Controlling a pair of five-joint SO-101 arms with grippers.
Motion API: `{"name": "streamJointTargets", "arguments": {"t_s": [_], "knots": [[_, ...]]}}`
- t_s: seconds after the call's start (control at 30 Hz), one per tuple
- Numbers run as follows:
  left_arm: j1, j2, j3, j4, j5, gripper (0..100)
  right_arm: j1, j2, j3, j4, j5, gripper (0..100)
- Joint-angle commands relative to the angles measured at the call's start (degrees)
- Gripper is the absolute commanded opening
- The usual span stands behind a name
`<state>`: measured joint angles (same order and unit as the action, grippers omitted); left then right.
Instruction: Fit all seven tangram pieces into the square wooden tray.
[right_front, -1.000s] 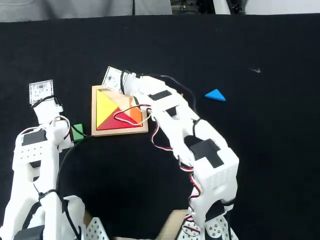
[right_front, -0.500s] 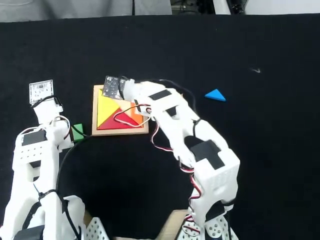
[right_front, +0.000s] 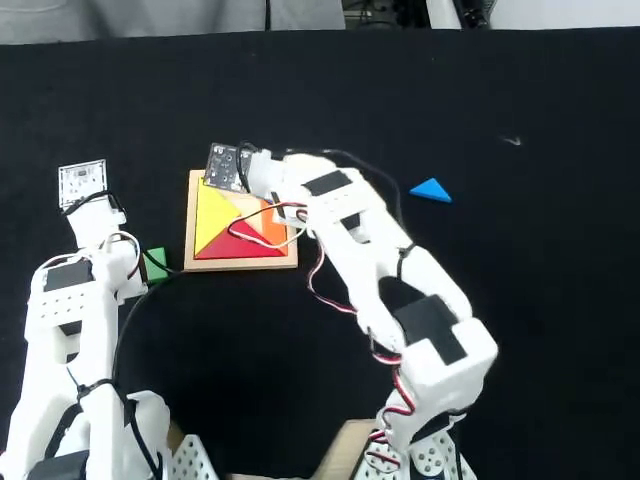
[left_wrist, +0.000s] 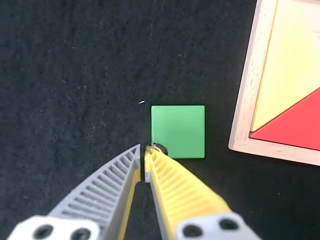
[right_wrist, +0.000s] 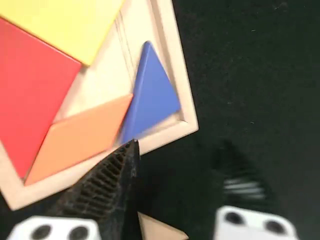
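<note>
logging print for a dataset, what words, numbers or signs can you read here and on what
None readable. The green square, the loose blue triangle and the wooden tray are plain.
The small board on the left arm's wrist carries marks too small to read.

The bench (right_front: 520, 300) is black, the tray (right_front: 240, 262) pale wood around a yellow triangle (right_front: 210, 215), red triangle (right_front: 238, 243), orange parallelogram (right_front: 272, 228) and deep blue triangle (right_wrist: 152, 95), with a green square (left_wrist: 178, 131), a bright blue triangle (right_front: 431, 190) and a ribbed grey-and-yellow left tool (left_wrist: 145, 152).
</note>
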<state>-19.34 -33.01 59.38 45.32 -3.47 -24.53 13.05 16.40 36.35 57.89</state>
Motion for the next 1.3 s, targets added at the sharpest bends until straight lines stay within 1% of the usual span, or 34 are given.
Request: {"name": "streamJointTargets", "arguments": {"t_s": [0.0,0.07,0.13,0.27,0.33,0.37,0.43,0.5,0.6,0.73,0.9,1.07,1.27], "knots": [[-0.48,-1.58,-0.22,-0.79,0.62,3,-1.67,-5.67,-0.40,3.96,0.62,32.2],[-0.57,-1.58,-0.22,-0.79,0.62,3,-2.29,-6.81,-0.66,6.15,0.62,30.0],[-0.57,-1.58,-0.22,-0.79,0.62,3,-2.73,-7.52,-0.57,6.95,0.53,23.9],[-0.57,-1.58,-0.22,-0.79,0.62,3,-3.52,-7.25,-1.36,5.98,0.18,0.5],[-0.57,-1.58,-0.22,-0.79,0.62,3,-4.66,-6.29,-2.59,3.78,-2.99,4.7],[-0.57,-1.58,-0.22,-0.79,0.62,3,-5.10,-5.32,-3.38,2.02,-5.54,4.6],[-0.57,-1.58,-0.22,-0.79,0.62,3,-5.98,-2.33,-5.58,-1.14,-8.88,0.7],[-0.57,-1.41,-0.22,-0.79,0.62,3,-6.15,2.24,-9.19,-1.85,-9.32,1.3],[-0.57,-1.23,-0.22,-0.79,0.62,3,-6.24,10.15,-17.10,1.58,-9.67,1.1],[-0.57,-1.23,-0.22,-0.79,0.62,3,-6.33,19.03,-28.79,9.41,-9.76,1.1],[-0.57,-1.41,-0.22,-0.79,0.62,3,-6.68,24.92,-39.34,16.18,-9.76,1.1],[-0.57,-1.41,-0.22,-0.79,0.62,3,-6.59,28.18,-41.71,17.23,-9.76,1.1],[-0.57,-1.41,-0.22,-0.79,0.53,3,-3.96,29.41,-41.80,17.23,-9.76,1.1]]}}
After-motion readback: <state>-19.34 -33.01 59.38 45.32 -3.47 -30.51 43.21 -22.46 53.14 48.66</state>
